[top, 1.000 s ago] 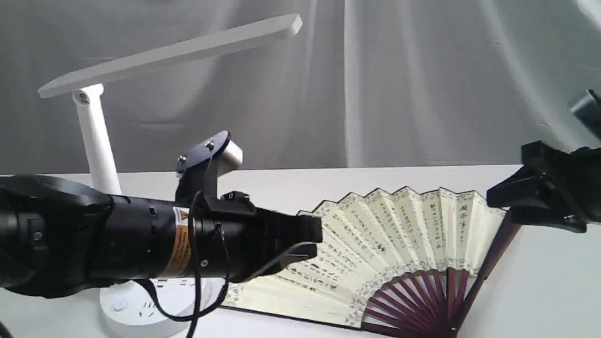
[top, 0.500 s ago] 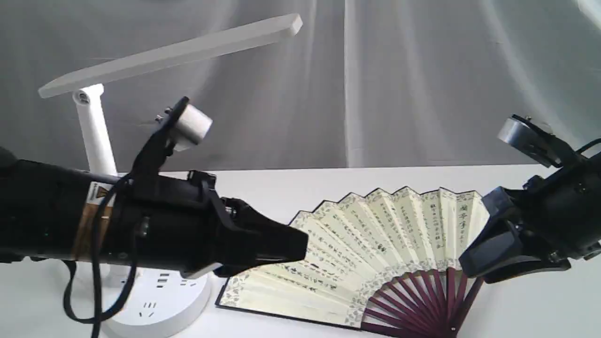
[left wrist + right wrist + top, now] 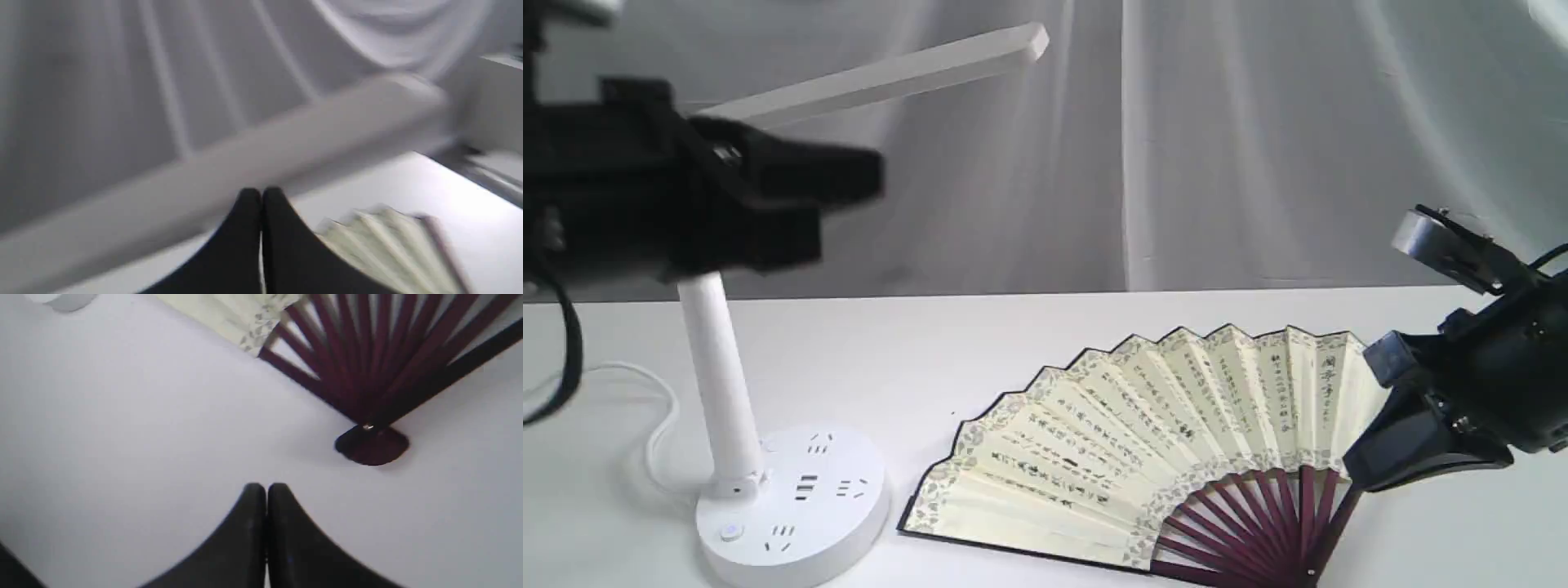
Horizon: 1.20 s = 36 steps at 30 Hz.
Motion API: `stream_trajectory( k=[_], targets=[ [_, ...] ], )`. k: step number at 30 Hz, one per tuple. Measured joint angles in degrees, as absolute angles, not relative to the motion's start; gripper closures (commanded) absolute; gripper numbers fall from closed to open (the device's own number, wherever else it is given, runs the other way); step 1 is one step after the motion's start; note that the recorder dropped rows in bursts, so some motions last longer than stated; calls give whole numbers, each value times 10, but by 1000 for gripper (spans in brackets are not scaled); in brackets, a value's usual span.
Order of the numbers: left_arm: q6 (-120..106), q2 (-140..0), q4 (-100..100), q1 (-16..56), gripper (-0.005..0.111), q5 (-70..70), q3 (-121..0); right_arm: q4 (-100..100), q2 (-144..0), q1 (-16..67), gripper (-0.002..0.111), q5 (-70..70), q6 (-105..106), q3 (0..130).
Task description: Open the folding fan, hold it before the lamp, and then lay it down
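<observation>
I see the fan (image 3: 1143,416) spread flat beside the lamp (image 3: 719,384). My left gripper (image 3: 261,191) and right gripper (image 3: 266,486) are both pinched together, empty.

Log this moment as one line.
folding fan: open, flat on table | left gripper: shut, empty | right gripper: shut, empty | lamp: standing

left arm (image 3: 645,188): raised from before folding fan (image 3: 1160,425) up to lamp (image 3: 719,384) | right arm (image 3: 1503,384): at about the same height, jaws closed
</observation>
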<state>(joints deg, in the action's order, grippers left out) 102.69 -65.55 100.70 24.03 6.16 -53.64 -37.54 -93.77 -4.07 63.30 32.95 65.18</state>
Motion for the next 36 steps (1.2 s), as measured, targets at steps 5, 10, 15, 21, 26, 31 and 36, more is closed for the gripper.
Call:
stream_trajectory(
  k=[5,10,15,21,26,31,36],
  targets=[
    [859,-629,940,240,107,-183,-536,-285,-926,-41,108,562,253,652],
    [567,-630,725,240,107,-417,-542,-175,-917,-41,108,547,181,652],
    [408,-630,510,239,107,-514,-540,-143,-914,-41,108,547,154,652],
    [349,-630,357,227,107,-502,-464,-123,-886,-41,108,537,130,643],
    [256,-630,224,133,107,-453,-414,-103,-837,-41,108,501,120,587],
    [95,-630,31,22,107,-419,-410,-101,-795,-41,108,478,120,521],
    [12,-630,-48,-8,107,-415,-397,-101,-751,-41,108,459,120,481]
  ],
)
